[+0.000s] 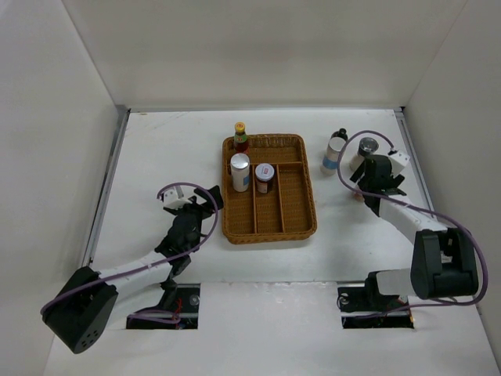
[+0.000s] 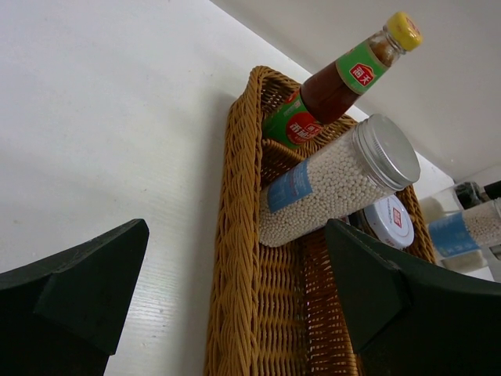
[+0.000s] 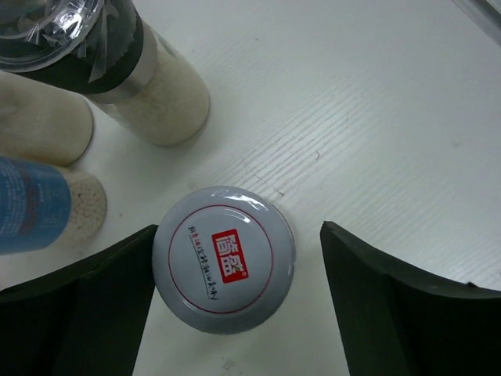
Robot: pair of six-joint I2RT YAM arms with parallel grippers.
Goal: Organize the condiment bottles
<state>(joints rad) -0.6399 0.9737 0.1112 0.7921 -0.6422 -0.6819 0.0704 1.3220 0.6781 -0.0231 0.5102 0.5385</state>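
Condiment bottles are split between the wicker tray [image 1: 270,223] and the open bench [image 1: 156,157] to its right. My right end effector [image 3: 239,235] reaches at a slant over a short white-lidded jar [image 3: 223,260] with red print on its lid. The jaws are spread to either side of it: one finger sits right at the lid's rim and the other stands clear, so I am gripping nothing. Just beyond that jar, on the far side, stand a beige shaker [image 3: 153,94] with a dark band and a blue-labelled white cylinder [image 3: 35,205]. In the top view a pale black-capped bottle [image 1: 341,135] stands just behind the cylinder. All four are on the bench right of the tray, apart from its wall.

My left end effector [image 2: 236,235] is wide open and empty, low over the bench just left of the tray's left wall and pointing across it. Inside the tray, the red sauce bottle [image 2: 344,74] with its yellow cap stands in the far left corner. The silver-lidded white cylinder [image 2: 329,184] is just near of it in the left compartment. A second short jar [image 1: 264,178], red-labelled, stands right of that cylinder in the next compartment.
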